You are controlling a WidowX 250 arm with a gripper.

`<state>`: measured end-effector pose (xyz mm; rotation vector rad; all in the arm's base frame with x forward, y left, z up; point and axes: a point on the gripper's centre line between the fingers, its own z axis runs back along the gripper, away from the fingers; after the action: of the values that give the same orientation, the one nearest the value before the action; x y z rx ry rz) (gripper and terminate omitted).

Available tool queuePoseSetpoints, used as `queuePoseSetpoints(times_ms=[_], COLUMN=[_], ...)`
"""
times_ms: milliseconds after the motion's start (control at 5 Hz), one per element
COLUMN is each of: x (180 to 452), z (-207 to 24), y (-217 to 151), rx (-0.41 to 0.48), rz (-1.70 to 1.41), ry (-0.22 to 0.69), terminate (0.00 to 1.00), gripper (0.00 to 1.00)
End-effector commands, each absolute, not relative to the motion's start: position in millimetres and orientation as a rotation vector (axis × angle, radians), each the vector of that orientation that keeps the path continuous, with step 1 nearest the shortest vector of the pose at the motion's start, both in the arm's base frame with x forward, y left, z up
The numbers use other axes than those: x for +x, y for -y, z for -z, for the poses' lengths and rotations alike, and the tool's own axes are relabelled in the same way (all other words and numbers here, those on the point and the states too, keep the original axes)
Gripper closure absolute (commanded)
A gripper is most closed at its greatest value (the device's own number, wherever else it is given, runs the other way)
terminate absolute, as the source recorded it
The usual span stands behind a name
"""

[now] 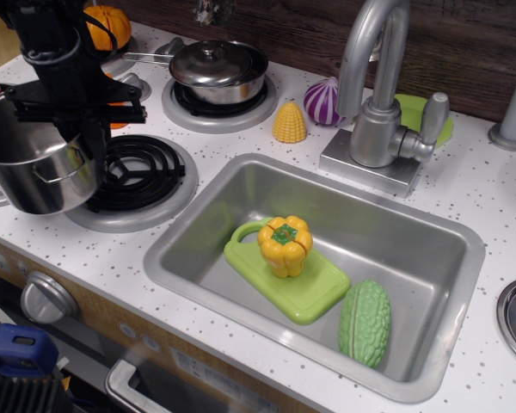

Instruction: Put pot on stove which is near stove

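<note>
Over the left edge of the counter, at about nine o'clock from the sink (430,258), my pincer (84,129) is clamped on the right-hand rim of the pot (36,168); the pot hangs tilted, its right side overlapping the left edge of the stove (142,176), so I judge the carry well along but the placing not yet done; what is left is to bring the pot further toward three o'clock, centre it on the black coil, lower it and let go. Nothing lies on that coil; at twelve o'clock from it an orange toy carrot (116,116) shows partly behind my arm, and beyond that a lidded steel pan (217,69) sits on the rear burner; a toy corn cob (290,122) stands between two and three o'clock; these are close neighbours I could knock if I swing wide. A yellow toy pepper (285,245) on a green cutting board (314,297) and a green toy gourd (365,323) lie in the sink, well apart from my path.
</note>
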<state>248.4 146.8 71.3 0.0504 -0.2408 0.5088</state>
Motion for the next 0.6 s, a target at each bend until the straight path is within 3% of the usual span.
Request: queuePoseSetpoints(times_ms=[0, 400], x=[267.9, 281.1], z=[-84.5, -72.2], y=[-142.9, -132.4], rx=[0.055, 0.011], rz=[-0.446, -0.418], ry=[0.298, 0.301], terminate=[0.00, 0.00], gripper=[1.00, 1.00])
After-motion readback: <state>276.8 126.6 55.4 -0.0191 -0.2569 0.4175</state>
